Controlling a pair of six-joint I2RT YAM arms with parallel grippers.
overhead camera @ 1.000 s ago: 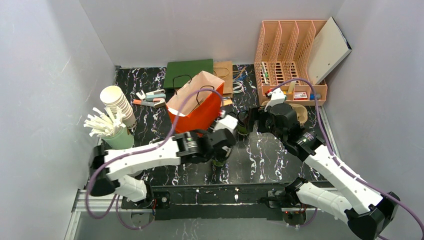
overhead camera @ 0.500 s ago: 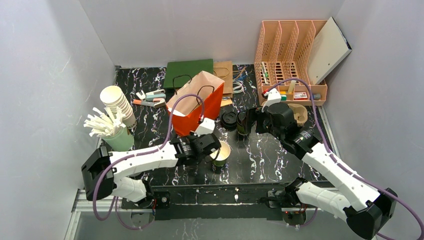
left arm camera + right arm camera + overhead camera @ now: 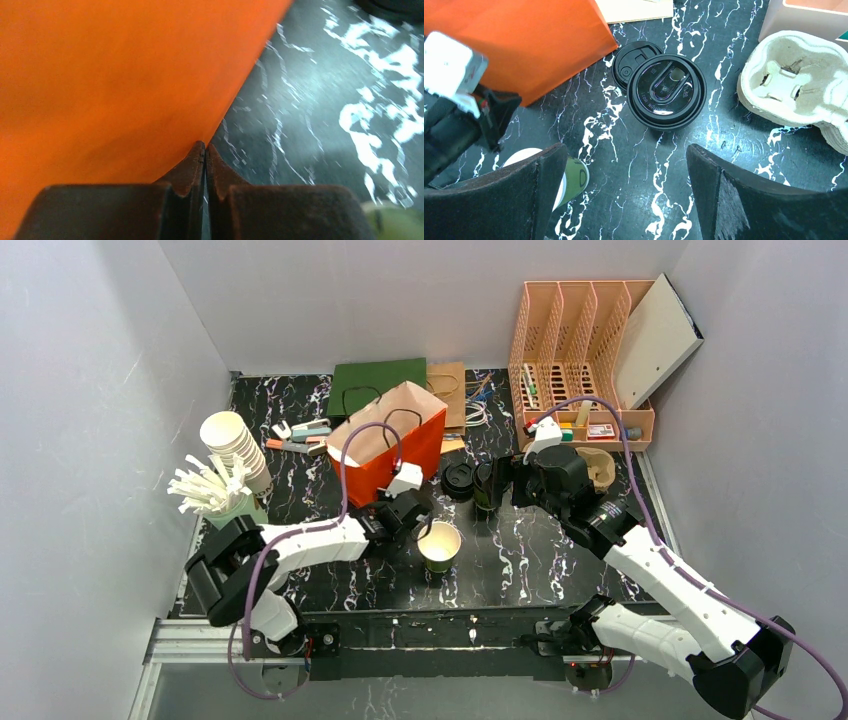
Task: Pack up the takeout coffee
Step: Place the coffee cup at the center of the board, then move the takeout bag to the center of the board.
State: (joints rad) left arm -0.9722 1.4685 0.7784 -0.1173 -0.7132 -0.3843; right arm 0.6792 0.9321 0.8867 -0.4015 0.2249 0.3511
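Note:
The takeout coffee (image 3: 666, 92), a dark cup under a round black lid, stands on the marble table just right of the orange paper bag (image 3: 392, 452). In the top view it (image 3: 483, 490) is partly covered by my right gripper (image 3: 497, 483). In its wrist view that gripper (image 3: 626, 155) hovers above and just short of the coffee, open, with nothing between its fingers. My left gripper (image 3: 204, 150) is shut on nothing, with its tips at the bag's lower edge (image 3: 100, 75). From above, the left gripper (image 3: 422, 515) lies between the bag and the lidless green cup (image 3: 440, 545).
A loose black lid (image 3: 636, 57) lies beside the coffee. A pulp cup carrier (image 3: 794, 85) sits to its right. A white cup stack (image 3: 235, 445) and a green holder of white sticks (image 3: 225, 500) stand at left. A peach file rack (image 3: 580, 360) is at back right.
My left gripper has closed empty and drawn back left from over the lidless cup to the bag's foot. The right arm has hardly moved.

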